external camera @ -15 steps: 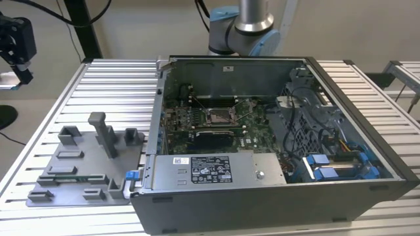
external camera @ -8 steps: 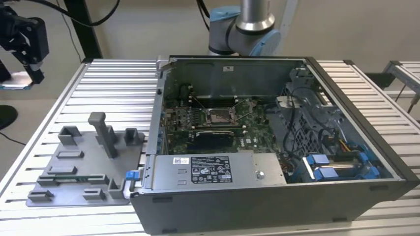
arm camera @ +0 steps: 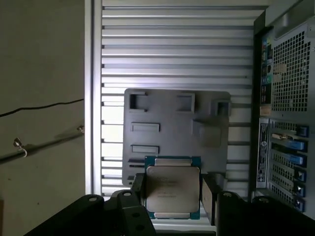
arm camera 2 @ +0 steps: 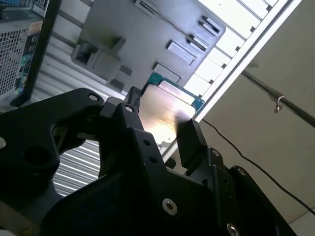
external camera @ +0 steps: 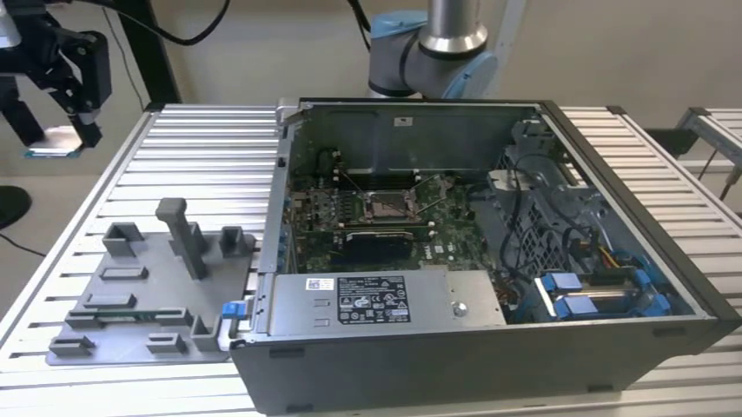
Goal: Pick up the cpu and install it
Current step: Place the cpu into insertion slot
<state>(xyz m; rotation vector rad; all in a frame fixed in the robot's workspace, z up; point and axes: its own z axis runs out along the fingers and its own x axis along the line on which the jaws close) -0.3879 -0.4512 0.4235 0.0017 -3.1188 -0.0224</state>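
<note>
Tool (arm camera: 173, 197): jaws clamped on opposite edges of cpu (arm camera: 172, 184) | Position: cpu held aloft at exterior view's left, beside bench (external camera: 197, 148), well apart from open computer case (external camera: 464, 365) | Judgement: carry wants cpu level, grip on edges only, contacts untouched.

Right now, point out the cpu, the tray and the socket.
cpu (arm camera: 172, 189): first wrist view, centre of its metal top.
tray (arm camera: 179, 140): first wrist view, bare flat middle.
socket (external camera: 388, 207): exterior view, its centre.
</note>
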